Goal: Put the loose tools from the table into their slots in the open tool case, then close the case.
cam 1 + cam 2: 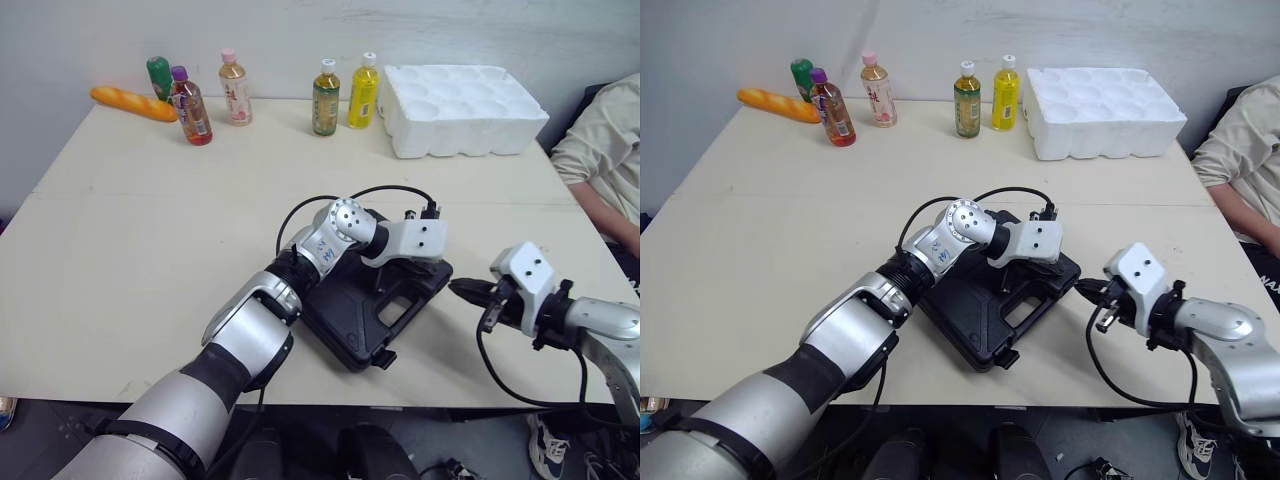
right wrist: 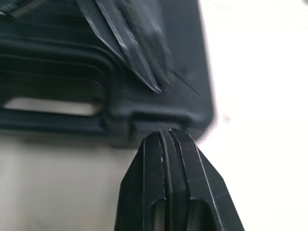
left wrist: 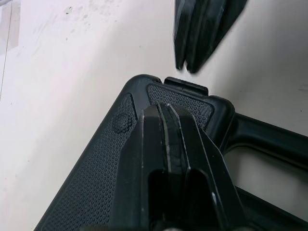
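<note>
Table (image 1: 150,250): we log a pale top with wide bare room to the left of the case and across the middle. Only a narrow strip runs between the case and the near edge.
Foam tray (image 1: 465,108): white, moulded in cups, at the far right corner, well apart from the case.
Sleeve (image 1: 600,150): a person's beige arm, past the table's right edge.
Tool case (image 1: 340,325): black, lid down, flat on the table near the front edge, right of centre. We read its long axis as a diagonal from near-left to far-right. The handle side faces the right gripper and the near edge.
Left gripper (image 3: 166,108): the arm reaches across the case with its wrist bent over the lid. Fingers pressed together, holding nothing, tips on the textured lid by a corner.
Right gripper (image 1: 462,290): low and level, just beside the handle side. Fingers together, empty, tip at the latch notch; we cannot tell whether it touches.
Bottles (image 1: 326,97): five, upright along the far edge.
Bread (image 1: 133,103): lying at the far left.
</note>
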`<state>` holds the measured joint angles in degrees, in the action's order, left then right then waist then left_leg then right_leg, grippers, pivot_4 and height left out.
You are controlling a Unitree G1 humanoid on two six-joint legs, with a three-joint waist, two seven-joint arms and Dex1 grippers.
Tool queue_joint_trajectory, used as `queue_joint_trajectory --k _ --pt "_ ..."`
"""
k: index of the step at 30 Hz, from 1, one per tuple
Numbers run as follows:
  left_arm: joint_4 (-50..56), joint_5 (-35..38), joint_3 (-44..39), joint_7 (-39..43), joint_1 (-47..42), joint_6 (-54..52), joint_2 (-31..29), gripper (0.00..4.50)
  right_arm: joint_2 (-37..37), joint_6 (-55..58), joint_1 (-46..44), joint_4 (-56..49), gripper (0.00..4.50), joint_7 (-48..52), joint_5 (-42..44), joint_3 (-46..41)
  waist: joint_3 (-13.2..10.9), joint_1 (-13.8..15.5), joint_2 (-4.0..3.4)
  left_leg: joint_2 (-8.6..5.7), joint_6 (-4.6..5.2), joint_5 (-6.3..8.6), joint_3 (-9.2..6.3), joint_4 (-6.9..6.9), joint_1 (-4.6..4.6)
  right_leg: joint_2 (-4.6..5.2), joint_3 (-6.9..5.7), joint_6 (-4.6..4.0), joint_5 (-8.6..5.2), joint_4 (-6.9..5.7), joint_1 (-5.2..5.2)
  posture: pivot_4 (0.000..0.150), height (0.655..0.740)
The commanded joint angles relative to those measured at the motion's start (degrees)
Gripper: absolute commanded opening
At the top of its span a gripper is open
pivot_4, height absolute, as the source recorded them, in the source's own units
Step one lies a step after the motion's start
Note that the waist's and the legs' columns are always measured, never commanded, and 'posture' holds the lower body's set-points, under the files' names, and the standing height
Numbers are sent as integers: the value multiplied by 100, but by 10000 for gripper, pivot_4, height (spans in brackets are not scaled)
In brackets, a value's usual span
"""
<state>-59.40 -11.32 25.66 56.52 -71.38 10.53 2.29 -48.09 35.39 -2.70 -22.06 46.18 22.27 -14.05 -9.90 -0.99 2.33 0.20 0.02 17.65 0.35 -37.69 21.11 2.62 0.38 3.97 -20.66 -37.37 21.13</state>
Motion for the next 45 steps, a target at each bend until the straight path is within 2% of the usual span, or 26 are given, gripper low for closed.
queue_joint_trajectory --k 1,10,17,24,28,31,33,37,40,45 --pt "-443 -505 388 164 332 -211 -52 712 -39 -25 135 -76 0 36 68 -123 0 4 0 0 0 0 0 0 -2 0 0 0 0 0 -1 1500 7400" --pt "-432 -521 412 189 329 -184 -48 712 201 -182 -324 141 0 -112 -139 512 0 7 0 -1 0 0 0 2 0 1 0 0 0 1 1 1500 7400" --pt "-434 -560 469 185 391 -169 -27 712 235 37 -802 -45 0 -83 9 602 0 -84 0 1 -1 -1 0 11 -5 0 1 -1 0 -4 4 1500 7400" --pt "-423 -546 446 178 408 -183 -43 712 118 74 -623 -81 0 -6 -64 547 0 -77 0 1 -3 -2 1 15 -6 -1 2 -1 0 -4 7 1500 7400" --pt "-176 -130 42 500 306 -383 -268 712 -121 20 -253 -186 0 75 -125 286 0 -58 -1 0 -4 -2 1 23 -3 -1 1 -1 0 -2 11 1500 7400" --pt "723 588 -412 1477 380 -750 -586 712 -292 184 234 -551 0 211 80 -154 -11 -51 -19 -3 -10 -7 1 30 9 -1 1 -1 0 -2 26 1500 7400" --pt "1779 1171 -593 2286 606 -1259 -903 712 -377 311 692 -943 0 381 289 -426 -22 -48 -36 -3 -19 -13 3 37 11 -1 1 -1 0 -4 33 1500 7400" --pt "4117 1991 -352 3511 1396 -2435 -1845 712 -410 644 1664 -1924 0 702 847 -631 -64 -41 -91 -3 -63 -45 0 46 25 -5 1 -3 -1 -6 45 1500 7400" --pt "5031 2100 66 3598 1922 -2523 -2400 712 -359 777 1933 -2308 0 664 1047 -356 -66 -45 -96 -2 -63 -46 -1 44 23 -6 5 -5 -2 -6 43 1500 7400" --pt "5045 1756 485 3135 2172 -2216 -2535 712 -329 919 1786 -2457 0 443 1106 201 -67 -24 -93 -12 -18 -29 -4 31 12 7 5 0 1 -5 25 1500 7400"
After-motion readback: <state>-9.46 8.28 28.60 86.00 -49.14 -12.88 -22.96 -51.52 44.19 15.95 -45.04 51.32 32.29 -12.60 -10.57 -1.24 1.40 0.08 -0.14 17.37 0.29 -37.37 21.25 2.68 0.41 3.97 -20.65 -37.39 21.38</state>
